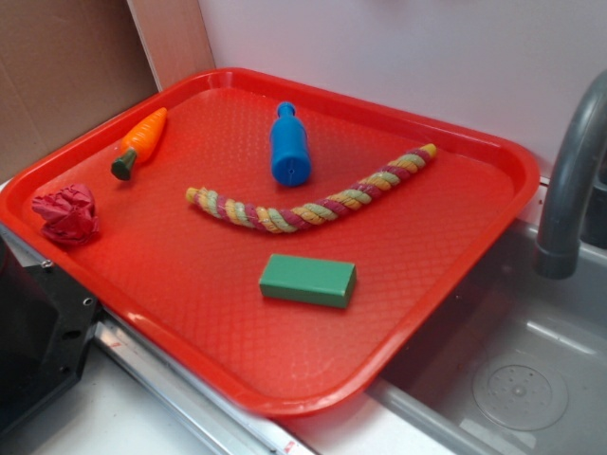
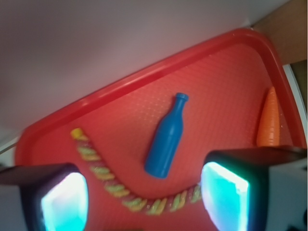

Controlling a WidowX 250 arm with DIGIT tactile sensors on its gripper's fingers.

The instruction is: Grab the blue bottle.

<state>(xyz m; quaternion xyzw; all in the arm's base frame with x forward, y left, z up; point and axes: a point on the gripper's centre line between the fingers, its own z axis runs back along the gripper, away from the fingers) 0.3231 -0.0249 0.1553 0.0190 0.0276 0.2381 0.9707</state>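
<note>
Blue bottle [image 2: 166,140]: lies on side, centre of wrist frame, upper middle of red tray [image 1: 190,313], untouched.
Gripper [image 2: 144,202]: jaws spread wide, empty, above tray.
Rope [image 1: 313,204]: just beside bottle base.
Risk: round body rolls off closing pads; low descent snags rope instead.

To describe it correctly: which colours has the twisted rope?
The rope is striped maroon, yellow and pale green; the exterior view shows it best.
</note>
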